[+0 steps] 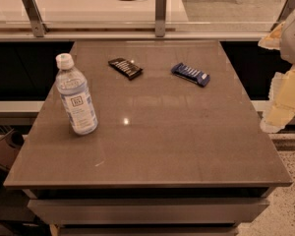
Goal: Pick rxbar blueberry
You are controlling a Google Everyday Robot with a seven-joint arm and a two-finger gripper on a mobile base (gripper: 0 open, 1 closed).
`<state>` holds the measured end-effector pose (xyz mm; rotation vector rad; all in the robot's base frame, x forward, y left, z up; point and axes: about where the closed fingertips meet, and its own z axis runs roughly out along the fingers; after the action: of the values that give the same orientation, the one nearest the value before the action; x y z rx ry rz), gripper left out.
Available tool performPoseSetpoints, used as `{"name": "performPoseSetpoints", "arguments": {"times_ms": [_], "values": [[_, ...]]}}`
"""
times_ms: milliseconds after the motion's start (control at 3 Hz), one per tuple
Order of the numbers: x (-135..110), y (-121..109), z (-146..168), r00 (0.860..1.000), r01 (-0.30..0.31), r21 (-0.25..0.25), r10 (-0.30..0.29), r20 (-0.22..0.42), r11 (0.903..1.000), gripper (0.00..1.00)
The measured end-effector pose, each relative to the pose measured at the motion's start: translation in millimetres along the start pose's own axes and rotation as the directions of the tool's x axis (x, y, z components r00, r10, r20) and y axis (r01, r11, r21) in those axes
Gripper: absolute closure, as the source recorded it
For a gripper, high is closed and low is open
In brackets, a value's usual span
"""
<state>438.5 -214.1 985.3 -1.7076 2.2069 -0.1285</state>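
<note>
the step in hand looks like the approach: nothing is grasped yet, and the rxbar blueberry (190, 74) lies flat on the table (152, 146), untouched. taking the water bottle (71, 95) as the landmark, the blue bar sits well to the right of it and somewhat farther back, its long side running at a slant. a dark bar (125, 68) of much the same size lies between the bottle and the blue one, also farther back than the bottle's base, and apart from both.

the gripper (285, 92) shows only as a pale, blurred shape at the far right, on the opposite side of the scene from the bottle and out past the table's right edge, well apart from the blue bar. whether it is open or closed i cannot tell.

the next move, as i judge it, calls for bringing the gripper in over the table toward the bottle's side until it is above the blue bar, turned to match the bar's slant, then down onto a very low, flat target (the dark bar is the one to avoid).

counted: one bottle, upright; one blue bar; one dark bar; one gripper.
</note>
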Motion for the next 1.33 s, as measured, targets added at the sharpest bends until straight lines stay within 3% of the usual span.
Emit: {"name": "performPoseSetpoints", "arguments": {"times_ms": [333,667,1000,1333], "values": [[0,-1,-1,1.0,-0.001,0.003,0.001,0.003,1.0,0.0],[13,-24,1,0.996,-0.057,0.039,0.054,0.072,0.9976,0.0],[39,-65,8,0.971,-0.148,0.078,0.13,0.2,0.9859,0.0],[53,-105,19,0.933,-0.205,0.099,0.163,0.321,0.9738,0.0]]}}
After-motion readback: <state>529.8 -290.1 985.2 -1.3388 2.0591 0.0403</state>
